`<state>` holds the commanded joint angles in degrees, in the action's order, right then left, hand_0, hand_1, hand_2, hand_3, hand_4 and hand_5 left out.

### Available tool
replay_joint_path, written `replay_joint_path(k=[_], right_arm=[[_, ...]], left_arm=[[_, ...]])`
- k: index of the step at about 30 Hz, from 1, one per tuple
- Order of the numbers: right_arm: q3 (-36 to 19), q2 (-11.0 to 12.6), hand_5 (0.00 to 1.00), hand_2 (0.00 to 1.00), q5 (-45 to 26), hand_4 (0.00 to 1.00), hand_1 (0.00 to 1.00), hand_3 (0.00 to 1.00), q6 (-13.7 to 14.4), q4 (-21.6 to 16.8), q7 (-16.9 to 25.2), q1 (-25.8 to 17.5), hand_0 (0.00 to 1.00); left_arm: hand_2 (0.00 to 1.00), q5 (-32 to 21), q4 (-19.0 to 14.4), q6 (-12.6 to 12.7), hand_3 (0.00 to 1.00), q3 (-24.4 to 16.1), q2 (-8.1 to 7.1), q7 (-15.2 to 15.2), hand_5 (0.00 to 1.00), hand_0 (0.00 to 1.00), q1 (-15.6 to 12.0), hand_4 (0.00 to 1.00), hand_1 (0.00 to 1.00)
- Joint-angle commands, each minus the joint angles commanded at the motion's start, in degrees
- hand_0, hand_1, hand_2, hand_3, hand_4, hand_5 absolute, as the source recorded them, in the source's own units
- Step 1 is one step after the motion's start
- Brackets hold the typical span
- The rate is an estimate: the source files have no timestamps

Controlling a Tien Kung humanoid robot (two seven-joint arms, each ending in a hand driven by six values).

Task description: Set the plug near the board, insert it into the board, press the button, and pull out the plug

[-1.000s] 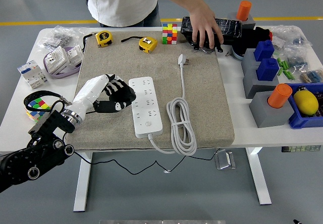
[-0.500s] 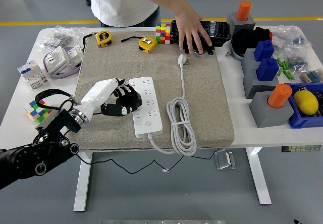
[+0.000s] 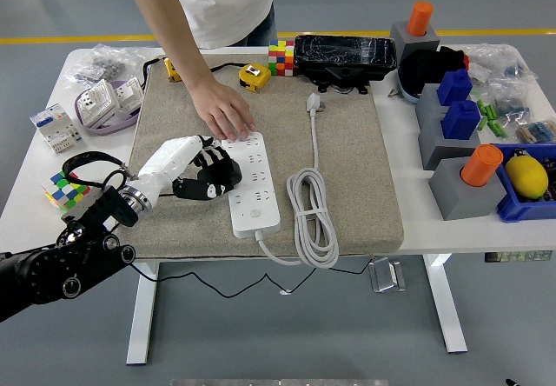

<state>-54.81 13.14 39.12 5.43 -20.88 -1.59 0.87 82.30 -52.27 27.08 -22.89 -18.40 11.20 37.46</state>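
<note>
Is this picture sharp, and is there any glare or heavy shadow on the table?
Head view: sharp throughout, evenly lit; shadows soft, a faint one under the person's hand on the mat. Slight sheen on the wrapped black box; the power strip is bright, but its sockets are readable.

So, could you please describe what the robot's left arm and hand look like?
The left arm is black, with round joint housings and silver bolts. A metallic ring forms the wrist, and thin black cables loop beside it. The left hand has a white shell on its back, and its fingers are black with small white markings.
</note>
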Motion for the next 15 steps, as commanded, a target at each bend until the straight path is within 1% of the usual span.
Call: replay_joint_path(k=[1, 6, 7, 15], right_arm=[[0.0, 0.0, 0.512, 0.671, 0.0, 0.951, 0.65, 0.563, 0.0, 0.0, 0.0, 0.0, 0.605], [0.0, 0.0, 0.512, 0.671, 0.1, 0.951, 0.65, 0.563, 0.0, -0.1, 0.0, 0.1, 0.605], [-0.1, 0.0, 0.513, 0.671, 0.1, 0.951, 0.65, 0.563, 0.0, -0.1, 0.0, 0.1, 0.605], [-0.3, 0.0, 0.514, 0.671, 0.1, 0.952, 0.65, 0.563, 0.0, -0.1, 0.0, 0.1, 0.605]], left_arm=[[0.486, 0.0, 0.1, 0.0, 0.546, 0.1, 0.01, -0.1, 0.035, 0.421, 0.0, 0.743, 0.444], [0.486, -0.1, 0.3, -0.1, 0.546, 0.1, -0.11, -0.1, 0.035, 0.421, 0.1, 0.743, 0.444], [0.487, 0.1, 0.3, -0.1, 0.544, 0.2, -0.15, -0.1, 0.036, 0.435, 0.1, 0.742, 0.464], [0.488, 0.5, 0.3, -0.7, 0.544, 0.6, -0.54, 0.0, 0.038, 0.435, 0.3, 0.745, 0.465]])
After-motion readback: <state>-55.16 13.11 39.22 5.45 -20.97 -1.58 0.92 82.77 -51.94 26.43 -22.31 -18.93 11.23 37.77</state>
